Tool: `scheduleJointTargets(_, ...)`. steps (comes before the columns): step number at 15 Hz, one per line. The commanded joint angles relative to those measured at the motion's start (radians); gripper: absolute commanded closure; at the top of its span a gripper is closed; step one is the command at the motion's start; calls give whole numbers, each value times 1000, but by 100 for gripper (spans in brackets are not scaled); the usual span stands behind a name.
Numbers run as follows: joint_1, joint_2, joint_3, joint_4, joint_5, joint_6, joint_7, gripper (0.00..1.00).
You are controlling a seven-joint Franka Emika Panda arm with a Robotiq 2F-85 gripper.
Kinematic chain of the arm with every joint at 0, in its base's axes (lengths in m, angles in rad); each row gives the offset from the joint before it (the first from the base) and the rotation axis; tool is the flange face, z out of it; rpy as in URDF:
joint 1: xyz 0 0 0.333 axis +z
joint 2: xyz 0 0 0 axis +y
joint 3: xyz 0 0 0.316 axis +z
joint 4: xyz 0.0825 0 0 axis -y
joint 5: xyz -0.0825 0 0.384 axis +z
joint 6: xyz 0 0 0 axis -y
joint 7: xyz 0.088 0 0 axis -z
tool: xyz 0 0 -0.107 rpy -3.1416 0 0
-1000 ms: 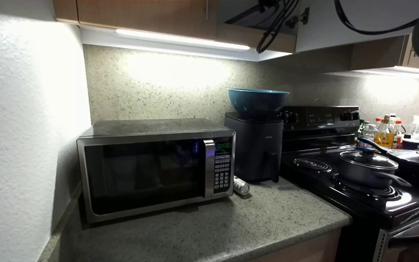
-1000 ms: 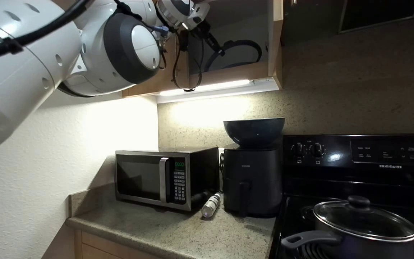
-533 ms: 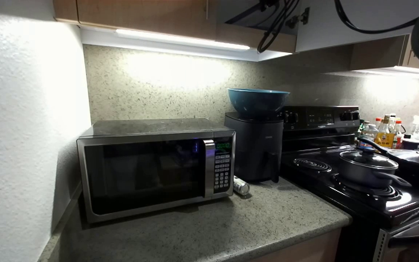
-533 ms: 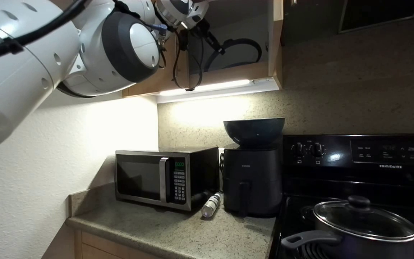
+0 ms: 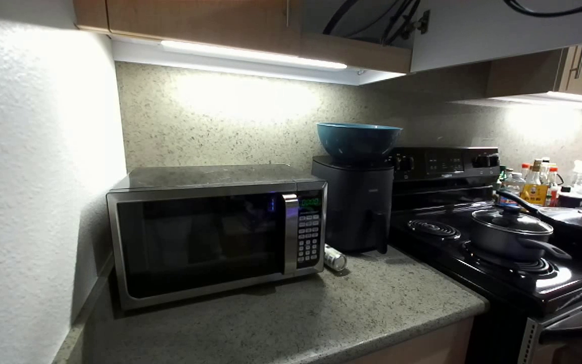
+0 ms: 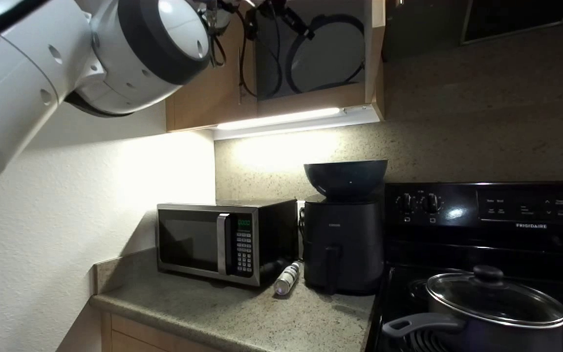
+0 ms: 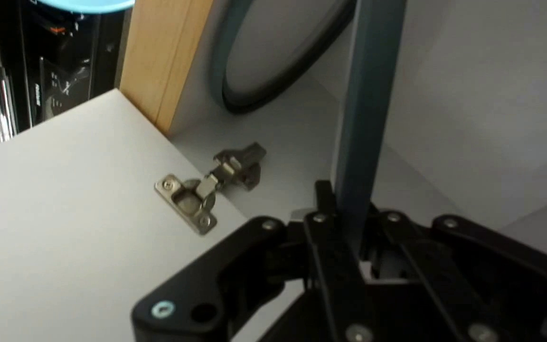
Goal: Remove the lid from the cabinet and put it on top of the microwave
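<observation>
The lid (image 6: 329,56) has a dark rim and a greyish see-through centre. It stands roughly upright inside the open cabinet (image 6: 311,98). My gripper (image 6: 309,34) is at the lid's upper left rim. In the wrist view, my gripper (image 7: 349,198) is shut on the lid's blue-grey rim (image 7: 368,109), which runs up between the fingers. A curved dark band (image 7: 235,97) shows to its left; I cannot tell whether it belongs to the same lid. The microwave (image 5: 210,242) stands on the counter below the cabinet (image 5: 200,17) and shows in both exterior views (image 6: 188,244).
The open cabinet door (image 7: 79,199) with its hinge (image 7: 207,187) is close to my gripper; it also shows in an exterior view (image 5: 498,38). A blue bowl (image 6: 345,178) sits on a tall dark appliance (image 6: 342,244) beside the microwave. A bottle (image 6: 286,279) lies between them.
My arm and gripper have moved up. The lid has risen and turned with the gripper, so most of its round outline now shows. The hanging cables have moved up too.
</observation>
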Motion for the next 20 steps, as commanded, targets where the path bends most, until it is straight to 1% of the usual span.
scheduleJointTargets(1, 0, -18, -14, 0, -12, -11, 19, 90)
scheduleJointTargets(5, 0, -46, -29, -1, -23, -24, 40, 90)
scheduleJointTargets(6, 1, -45, -29, -2, -24, -24, 43, 92)
scheduleJointTargets(8, 17, -56, -8, -6, -8, -64, 11, 92)
scheduleJointTargets(10, 49, -70, -23, -5, -41, -163, -6, 92)
scheduleJointTargets(14, 122, -109, -84, 0, -151, -395, 52, 92)
scheduleJointTargets(16, 156, -122, -104, 1, -217, -430, 57, 92)
scheduleJointTargets(17, 157, -122, -106, 1, -244, -425, 50, 92)
scheduleJointTargets(18, 132, -112, -61, 1, -204, -399, 29, 90)
scheduleJointTargets(20, 142, -120, -64, 1, -230, -406, 29, 90)
